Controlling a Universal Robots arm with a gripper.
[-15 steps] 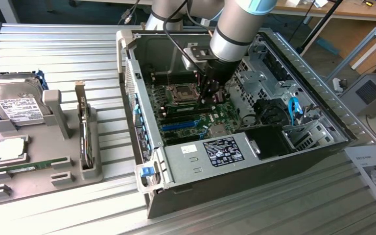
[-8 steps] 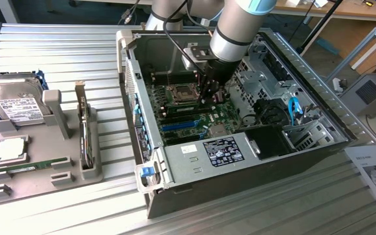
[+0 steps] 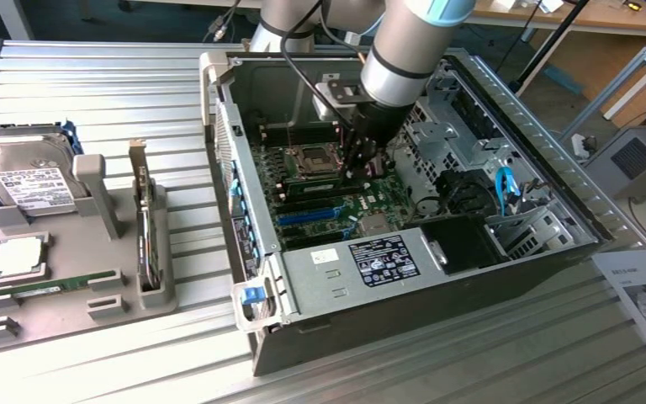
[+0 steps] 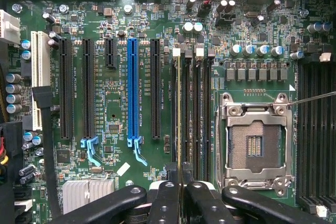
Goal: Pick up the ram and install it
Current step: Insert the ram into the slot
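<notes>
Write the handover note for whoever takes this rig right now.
Gripper: shut on the ram, down inside the case.
Ram: edge-on along the memory slots, beside the CPU socket. Second ram lies in the tray.
Done: pick-up.
Left: seating cannot be confirmed; the ram is not yet released.

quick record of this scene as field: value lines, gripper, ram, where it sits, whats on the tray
gripper: shut on the ram, inside the open case
ram: held edge-on, lined up with the black slots beside the cpu socket
seated: cannot tell
tray: at the exterior view's left, holding a spare ram lying flat, a hard drive and an upright card
</notes>
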